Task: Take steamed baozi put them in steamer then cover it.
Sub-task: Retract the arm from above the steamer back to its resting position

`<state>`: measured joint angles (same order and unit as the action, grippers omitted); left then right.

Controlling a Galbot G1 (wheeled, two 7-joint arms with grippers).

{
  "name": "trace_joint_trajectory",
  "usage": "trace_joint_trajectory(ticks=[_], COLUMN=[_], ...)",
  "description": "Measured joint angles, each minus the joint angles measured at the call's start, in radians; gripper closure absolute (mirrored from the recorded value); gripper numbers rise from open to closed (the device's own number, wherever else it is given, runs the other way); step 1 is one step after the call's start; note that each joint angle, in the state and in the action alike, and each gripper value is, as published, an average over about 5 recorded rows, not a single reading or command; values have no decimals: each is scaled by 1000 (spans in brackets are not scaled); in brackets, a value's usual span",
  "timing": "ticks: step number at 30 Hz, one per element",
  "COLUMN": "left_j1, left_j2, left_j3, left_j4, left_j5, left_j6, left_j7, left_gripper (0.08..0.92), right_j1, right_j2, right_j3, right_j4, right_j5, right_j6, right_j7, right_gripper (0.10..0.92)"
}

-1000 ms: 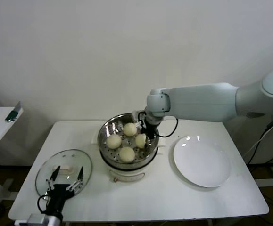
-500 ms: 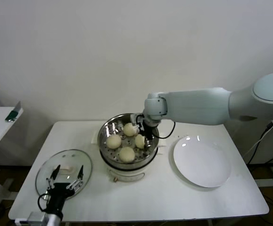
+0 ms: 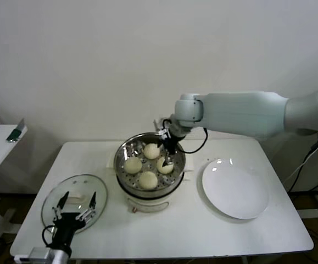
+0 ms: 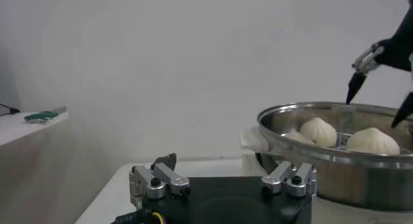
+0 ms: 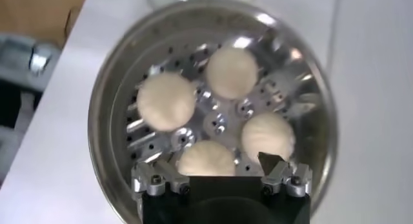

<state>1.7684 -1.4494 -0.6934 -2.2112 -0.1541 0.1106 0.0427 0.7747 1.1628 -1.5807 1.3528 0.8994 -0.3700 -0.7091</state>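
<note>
My right pincer (image 3: pixel 166 149) above steamer (image 3: pixel 149 165), over its right side, fingers spread apart, holding nothing. Four steamed baozi (image 5: pixel 167 101) inside steamer on perforated tray, close together, one just under right pincer. Steamer stands at counter (image 3: pixel 175 231) middle. Cover (image 3: pixel 74 201) lies flat on counter, left of steamer, apart from it. My left pincer (image 3: pixel 76 212) hovers over cover near edge, fingers spread apart, empty. White plate (image 3: pixel 235 188) on counter, right of steamer. No readable writing or brand on anything I can see.
</note>
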Motion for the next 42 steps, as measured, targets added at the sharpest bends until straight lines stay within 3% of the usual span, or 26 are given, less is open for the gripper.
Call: trace_joint_trajectory(ticks=[14,24,34,42], left_j1=[-17,-40,-56,-49], left_j2=[21,42,54,75], left_j3=[9,11,-2,-10], left_j4=[-5,8,42,84], left_j5=[31,80,179,310], left_j6=[7,-16,-82,-151], left_j7=[-10,-12,-24,-81], left_gripper=[177,177,177,177], right_j1=[-406,-1014,-1647,-2008], right_j2=[-314,-494,-418,-265], right_j3=[576,1196,1792,2016], right_j4=[68,190,285,292], right_j5=[14,-75,-205,-293], right_j6=[90,183,345,527], right_j7=[459,623,644,602], right_gripper=[203,203,203,203])
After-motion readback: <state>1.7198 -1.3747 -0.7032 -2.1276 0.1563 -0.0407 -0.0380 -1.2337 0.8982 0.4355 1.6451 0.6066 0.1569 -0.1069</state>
